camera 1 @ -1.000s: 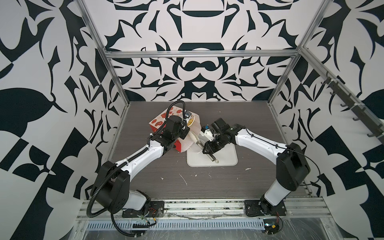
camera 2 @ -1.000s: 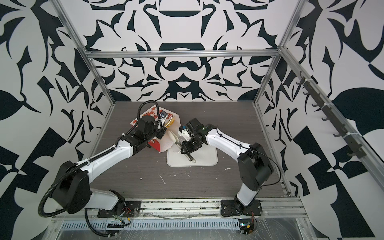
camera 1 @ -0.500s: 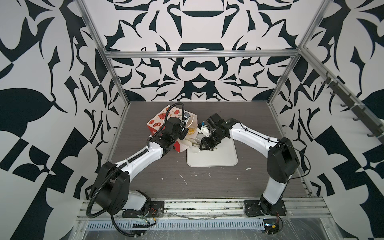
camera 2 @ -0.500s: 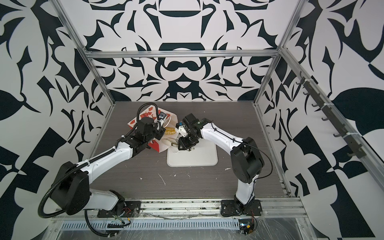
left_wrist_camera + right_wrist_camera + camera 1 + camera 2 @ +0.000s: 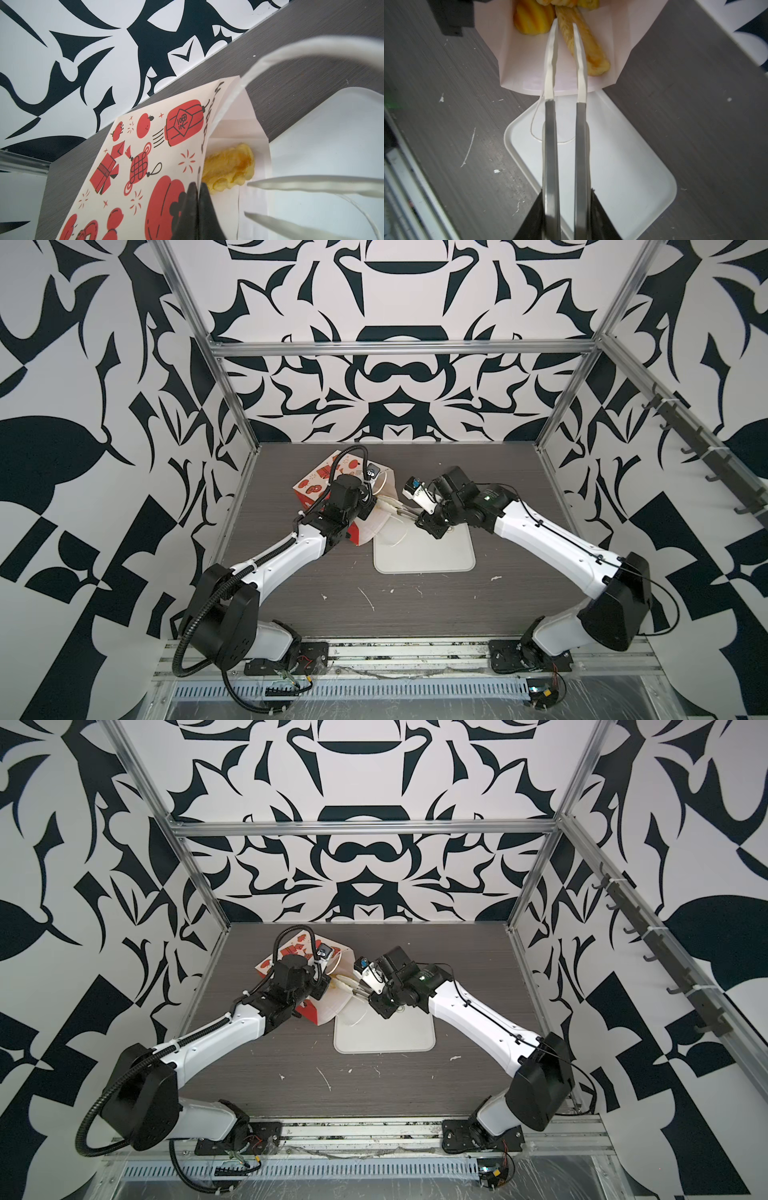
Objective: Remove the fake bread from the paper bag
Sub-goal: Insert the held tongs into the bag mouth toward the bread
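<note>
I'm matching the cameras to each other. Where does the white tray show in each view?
Both top views: white tray mid-table, between the arms.
Left wrist: tray beyond the open mouth of the paper bag.
Right wrist: tray beneath the tongs.
Shared landmark: the bag's mouth, at the tray's corner.

The paper bag (image 5: 318,483) lay tipped over on the counter (image 5: 415,614), white with red prints, mouth open. Inside lay the fake bread (image 5: 228,168) (glossy, golden-yellow): a long loaf (image 5: 591,54) nearest the mouth, a rounded ridged piece (image 5: 532,18) deeper in.
</note>
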